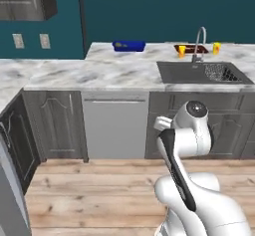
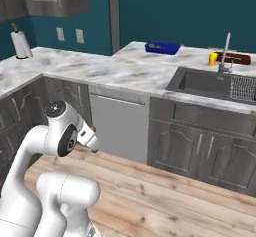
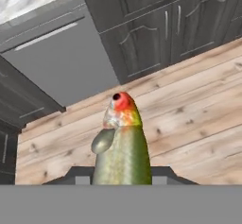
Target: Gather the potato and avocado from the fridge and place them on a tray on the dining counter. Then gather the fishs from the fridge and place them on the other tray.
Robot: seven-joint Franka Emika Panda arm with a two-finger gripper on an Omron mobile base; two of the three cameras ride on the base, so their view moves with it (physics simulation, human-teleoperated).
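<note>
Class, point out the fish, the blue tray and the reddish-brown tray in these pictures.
fish (image 3: 122, 147), hand view, on its green body.
blue tray (image 1: 128, 46), left base view, on its front wall.
reddish-brown tray (image 2: 239, 58), right base view, on its near rim.

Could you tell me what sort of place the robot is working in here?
A kitchen, rendered: a marbled dining counter with an inset sink and faucet, dark cabinets below, and a paper towel roll.

Flat even rendered light, no clear source. Barely any shadows, soft sheen on marble counter (image 1: 99, 70). Low-res, slightly soft everywhere, no edge warping.
</note>
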